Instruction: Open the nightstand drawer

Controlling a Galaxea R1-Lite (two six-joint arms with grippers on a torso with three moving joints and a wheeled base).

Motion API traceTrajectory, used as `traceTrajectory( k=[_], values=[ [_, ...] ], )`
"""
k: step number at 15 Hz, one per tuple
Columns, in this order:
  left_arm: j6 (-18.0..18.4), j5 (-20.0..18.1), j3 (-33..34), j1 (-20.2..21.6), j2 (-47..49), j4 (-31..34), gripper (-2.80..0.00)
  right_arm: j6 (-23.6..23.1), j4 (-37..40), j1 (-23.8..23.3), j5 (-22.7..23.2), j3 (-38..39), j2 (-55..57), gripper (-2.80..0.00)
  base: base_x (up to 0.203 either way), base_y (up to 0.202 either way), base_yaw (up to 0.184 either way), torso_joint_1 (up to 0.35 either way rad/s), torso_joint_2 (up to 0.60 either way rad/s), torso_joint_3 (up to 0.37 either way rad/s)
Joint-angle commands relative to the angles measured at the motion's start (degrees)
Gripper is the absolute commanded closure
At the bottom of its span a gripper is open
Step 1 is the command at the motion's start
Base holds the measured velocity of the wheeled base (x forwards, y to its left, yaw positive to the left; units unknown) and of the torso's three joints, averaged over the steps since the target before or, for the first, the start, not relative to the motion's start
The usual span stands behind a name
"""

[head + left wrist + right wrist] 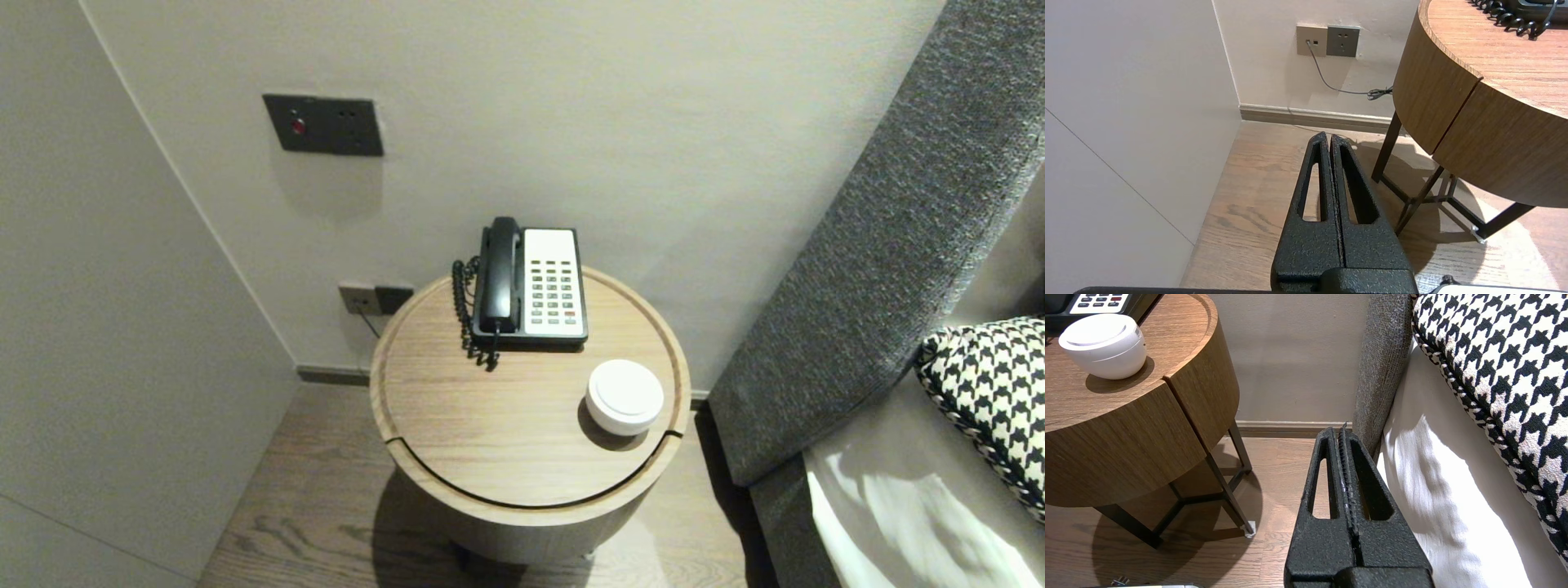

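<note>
Our left end effector [1329,136] hung clenched on nothing, low over the floor [1249,196] between the side wall and the bench [1453,122]. On the bench, the telephone [535,282] sat at the back by the wall, probably so its cord could reach the socket [1327,41], and the white round pot [624,396] stood apart from it near the front right rim. Our right end effector [1341,430], likewise clenched and empty, hung low between bench and bed [1453,498], arm tucked in.
</note>
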Motion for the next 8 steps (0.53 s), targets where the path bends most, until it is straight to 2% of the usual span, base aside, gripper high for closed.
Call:
traceTrajectory(
  k=[1, 8],
  values=[
    [0.0, 0.0, 0.0, 0.0, -0.1, 0.0, 0.0, 0.0, 0.0, 0.1, 0.0, 2.3, 0.0, 0.0, 0.0, 0.0, 0.0, 0.0, 0.0, 0.0],
    [0.0, 0.0, 0.0, 0.0, -0.1, 0.0, 0.0, -0.1, 0.0, 0.1, 0.1, 2.3, 0.0, 0.0, 0.0, 0.0, 0.0, 0.0, 0.0, 0.0]
  ],
)
